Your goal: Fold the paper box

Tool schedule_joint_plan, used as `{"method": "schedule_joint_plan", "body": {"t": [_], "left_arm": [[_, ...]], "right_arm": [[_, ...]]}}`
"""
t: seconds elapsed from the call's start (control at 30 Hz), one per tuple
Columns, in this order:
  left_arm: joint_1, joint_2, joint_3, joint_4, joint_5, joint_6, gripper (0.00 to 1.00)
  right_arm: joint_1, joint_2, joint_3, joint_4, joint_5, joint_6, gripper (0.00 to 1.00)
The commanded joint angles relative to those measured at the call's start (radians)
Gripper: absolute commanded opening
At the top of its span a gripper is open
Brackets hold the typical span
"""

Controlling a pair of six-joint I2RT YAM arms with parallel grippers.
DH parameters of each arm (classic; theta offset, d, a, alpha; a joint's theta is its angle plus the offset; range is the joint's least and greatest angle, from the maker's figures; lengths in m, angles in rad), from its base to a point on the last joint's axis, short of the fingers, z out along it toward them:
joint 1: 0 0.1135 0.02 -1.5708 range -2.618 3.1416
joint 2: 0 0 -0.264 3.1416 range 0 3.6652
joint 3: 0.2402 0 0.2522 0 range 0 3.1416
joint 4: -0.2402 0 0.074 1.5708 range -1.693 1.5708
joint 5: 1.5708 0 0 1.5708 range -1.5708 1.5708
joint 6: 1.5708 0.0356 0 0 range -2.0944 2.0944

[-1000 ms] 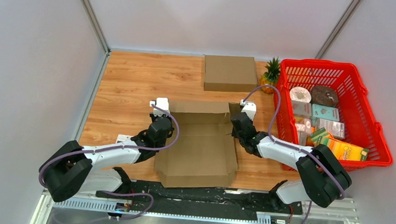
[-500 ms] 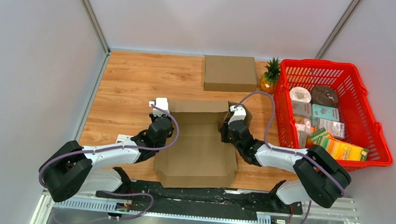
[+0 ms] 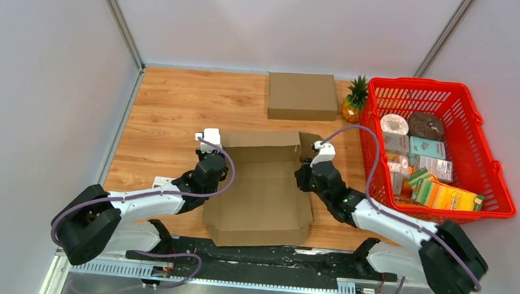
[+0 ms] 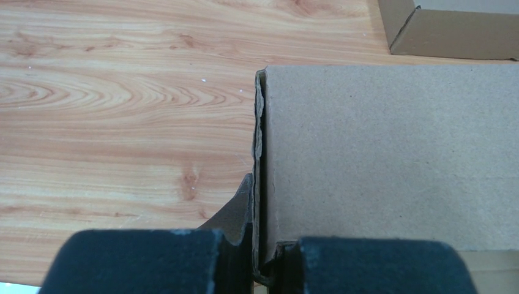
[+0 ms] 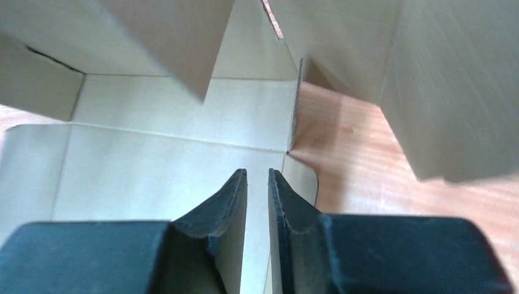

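Note:
The brown paper box [image 3: 261,195] lies open in the middle of the table, its walls partly raised. My left gripper [image 3: 209,165] is shut on the box's left wall; in the left wrist view that wall's edge [image 4: 259,153] stands between my gripper [image 4: 260,245]. My right gripper [image 3: 306,174] is at the box's right wall, near its far right corner flap [image 3: 306,143]. In the right wrist view that gripper [image 5: 257,177] is shut to a thin slit with nothing in it, above the pale box floor [image 5: 153,171].
A second, folded cardboard box [image 3: 302,96] lies at the back, also in the left wrist view [image 4: 453,30]. A pineapple [image 3: 354,98] stands beside a red basket [image 3: 421,83] of groceries at the right. Bare wood [image 3: 170,106] lies left of the box.
My right gripper went left into the box from the right wall, then came back a little to the right and nearer, and its arm swung outward. The left arm has not moved.

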State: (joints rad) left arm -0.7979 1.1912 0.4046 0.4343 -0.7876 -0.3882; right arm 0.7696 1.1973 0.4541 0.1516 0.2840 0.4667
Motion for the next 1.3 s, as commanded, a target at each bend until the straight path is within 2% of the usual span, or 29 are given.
{"method": "schedule_joint_plan", "body": {"t": [0.0, 0.13, 0.23, 0.27, 0.3, 0.33, 0.4, 0.47, 0.6, 0.63, 0.67, 0.73, 0.77, 0.87, 0.97, 1.13, 1.2, 1.27], "left_arm": [[-0.003, -0.021, 0.005, 0.049, -0.007, -0.04, 0.0], [-0.003, -0.025, 0.002, 0.046, -0.009, -0.043, 0.0], [-0.004, -0.033, -0.004, 0.047, -0.007, -0.044, 0.0], [-0.003, -0.035, -0.004, 0.047, -0.007, -0.044, 0.0], [-0.003, -0.035, -0.006, 0.047, -0.007, -0.044, 0.0], [-0.003, -0.033, -0.003, 0.049, -0.007, -0.044, 0.0], [-0.003, -0.031, -0.004, 0.046, -0.007, -0.044, 0.0], [-0.003, -0.031, 0.0, 0.041, -0.007, -0.046, 0.0], [-0.003, -0.036, -0.004, 0.041, -0.01, -0.051, 0.0], [-0.003, -0.039, -0.006, 0.041, -0.01, -0.051, 0.0], [-0.003, -0.039, -0.007, 0.041, -0.01, -0.051, 0.0], [-0.003, -0.036, -0.006, 0.044, -0.009, -0.049, 0.0], [-0.003, -0.036, -0.004, 0.044, -0.007, -0.048, 0.0], [-0.003, -0.03, 0.002, 0.041, -0.007, -0.044, 0.0], [-0.003, -0.033, -0.001, 0.041, -0.012, -0.049, 0.0], [-0.003, -0.039, -0.009, 0.05, -0.016, -0.051, 0.0], [-0.003, -0.038, -0.009, 0.049, -0.016, -0.051, 0.0], [-0.003, -0.036, -0.006, 0.049, -0.015, -0.049, 0.0]], "right_arm": [[-0.001, -0.159, -0.066, -0.147, -0.08, 0.095, 0.24], [-0.003, -0.168, -0.121, -0.147, -0.068, 0.107, 0.25], [-0.007, -0.062, -0.1, -0.208, -0.011, 0.157, 0.15], [-0.007, -0.012, -0.068, -0.228, 0.038, 0.188, 0.06], [-0.009, 0.019, -0.039, -0.344, 0.085, 0.282, 0.01], [-0.006, 0.042, -0.005, -0.413, 0.136, 0.329, 0.01], [-0.01, 0.094, 0.05, -0.545, 0.227, 0.397, 0.09], [-0.013, 0.1, 0.055, -0.541, 0.206, 0.383, 0.12], [-0.013, 0.001, 0.055, -0.538, 0.176, 0.326, 0.2], [-0.013, -0.089, 0.054, -0.541, 0.167, 0.31, 0.22], [-0.013, -0.132, 0.057, -0.546, 0.167, 0.276, 0.31], [-0.016, -0.249, 0.081, -0.586, 0.187, 0.248, 0.42], [-0.018, -0.281, 0.087, -0.601, 0.231, 0.224, 0.54], [-0.078, -0.344, 0.106, -0.624, 0.219, 0.179, 0.65], [-0.168, -0.346, 0.11, -0.568, 0.146, 0.129, 0.68], [-0.219, -0.265, 0.149, -0.428, 0.107, -0.04, 0.74], [-0.233, -0.187, 0.188, -0.383, 0.081, -0.094, 0.73], [-0.233, -0.147, 0.204, -0.339, 0.023, -0.146, 0.64]]}}
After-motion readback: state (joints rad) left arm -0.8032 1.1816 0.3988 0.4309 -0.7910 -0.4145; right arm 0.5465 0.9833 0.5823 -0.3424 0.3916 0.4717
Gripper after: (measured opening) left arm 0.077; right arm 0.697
